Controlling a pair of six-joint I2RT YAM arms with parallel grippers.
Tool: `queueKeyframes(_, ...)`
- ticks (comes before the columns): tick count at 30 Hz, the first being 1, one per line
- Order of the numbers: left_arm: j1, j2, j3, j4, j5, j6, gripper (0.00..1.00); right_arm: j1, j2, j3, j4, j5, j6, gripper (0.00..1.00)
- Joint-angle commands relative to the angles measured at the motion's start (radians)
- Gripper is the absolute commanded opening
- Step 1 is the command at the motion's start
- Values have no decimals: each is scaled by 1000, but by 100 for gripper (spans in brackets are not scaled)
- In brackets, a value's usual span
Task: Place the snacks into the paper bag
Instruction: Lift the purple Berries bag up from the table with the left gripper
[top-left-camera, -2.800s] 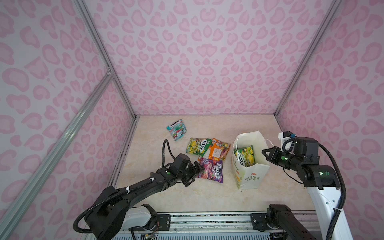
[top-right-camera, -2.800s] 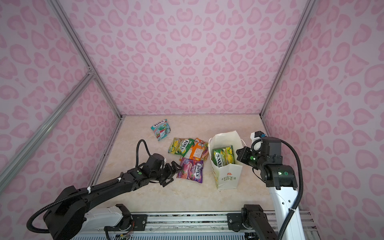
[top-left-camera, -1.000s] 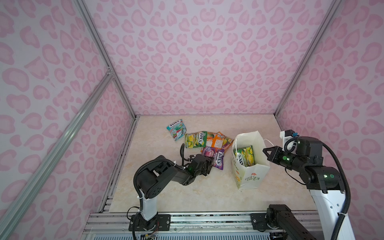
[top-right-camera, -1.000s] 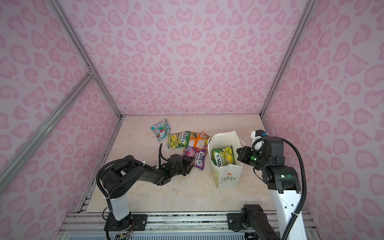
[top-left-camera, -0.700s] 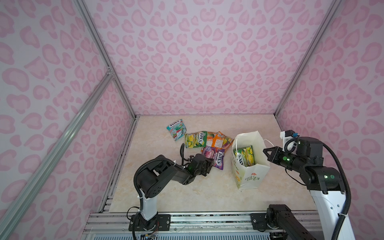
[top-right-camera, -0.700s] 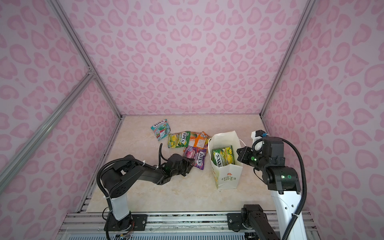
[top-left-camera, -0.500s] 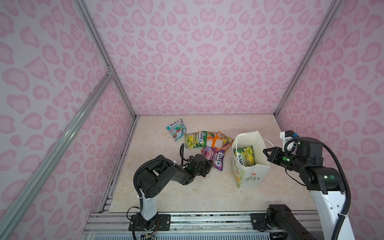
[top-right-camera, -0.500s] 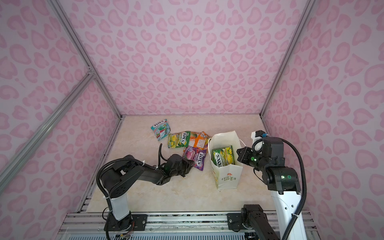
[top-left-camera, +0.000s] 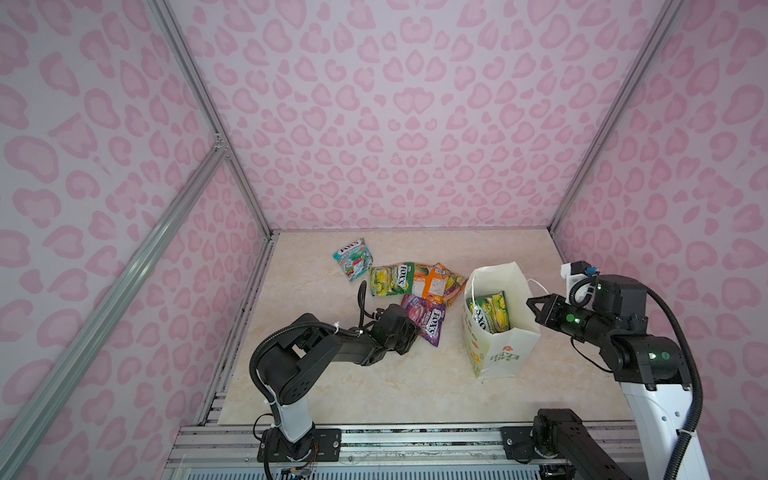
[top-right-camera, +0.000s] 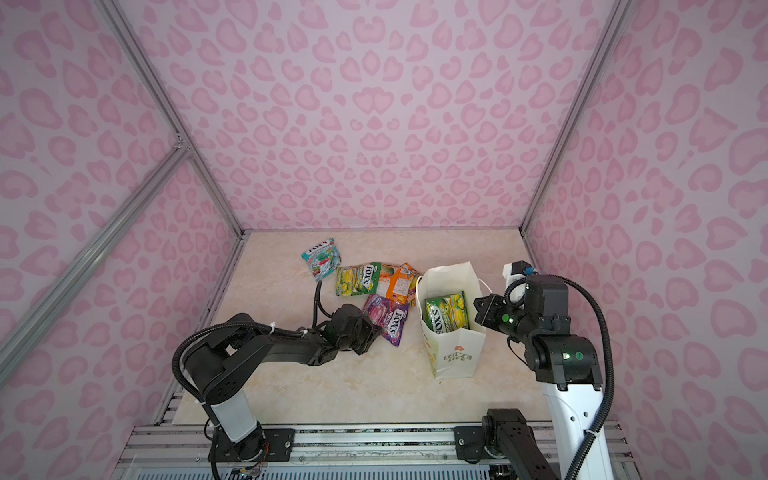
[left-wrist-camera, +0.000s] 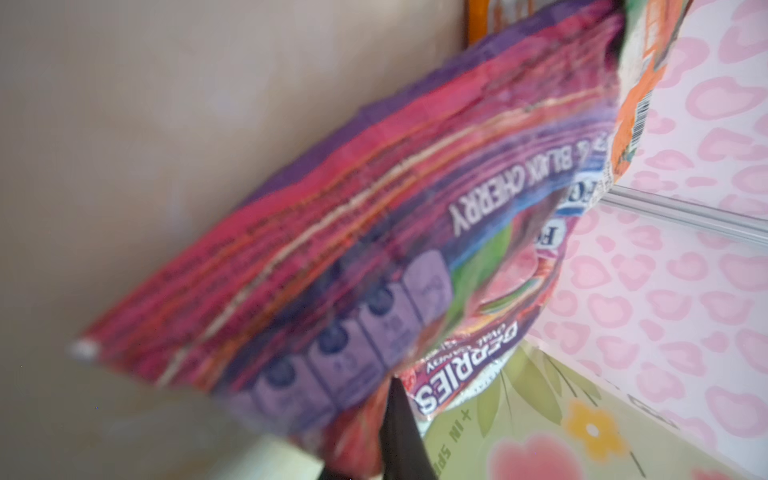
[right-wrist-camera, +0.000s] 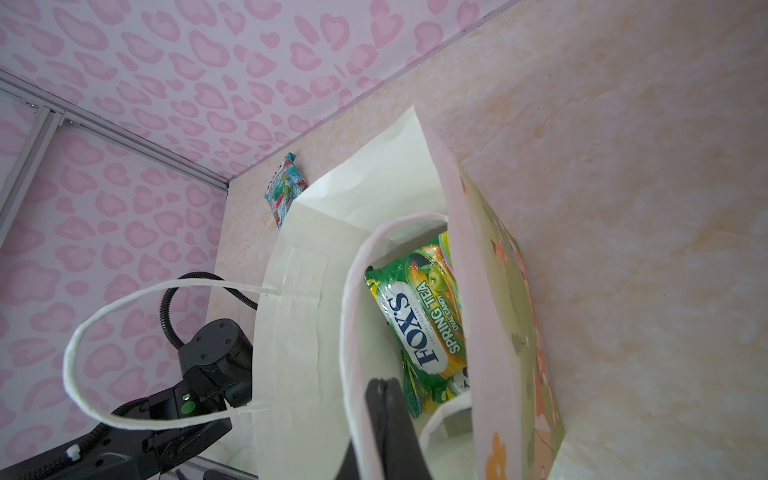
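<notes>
Pink heart-patterned walls (top-left-camera: 415, 124) rise round a beige marbled tabletop (top-left-camera: 376, 388), with aluminium struts (top-left-camera: 208, 120) at its far corners. A slotted metal rail (top-left-camera: 415, 440) runs along its near edge.

Purple pouch (left-wrist-camera: 374, 249) is blurred close-up; orange pouch (left-wrist-camera: 633, 112) is cut off.

The left arm (top-left-camera: 328, 351) stretches low and forward, its left gripper (top-left-camera: 409, 328) pinched closed on the edge of a purple pouch (top-left-camera: 430, 320), while the right arm (top-left-camera: 640, 353) stands tall, elbow bent, right gripper (top-left-camera: 536, 305) closed and pointing toward the middle.
</notes>
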Motion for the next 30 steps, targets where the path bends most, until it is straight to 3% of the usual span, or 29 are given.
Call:
queueKeyframes(1,0,-66,19,-146,-8,103,3,1,-5,-7,8,8,-2,0)
queueKeyframes(10,1,-260,114,-421,-103,280,3,-1,-3,-9,11,10,-3,0)
queueKeyframes(21,8,-336,188,-544,-128,394,3,0,-3,-13,15,10,2,0)
queueKeyframes(30,41,-469,314,-736,-148,582,3,-1,-2,-8,20,12,-1,0)
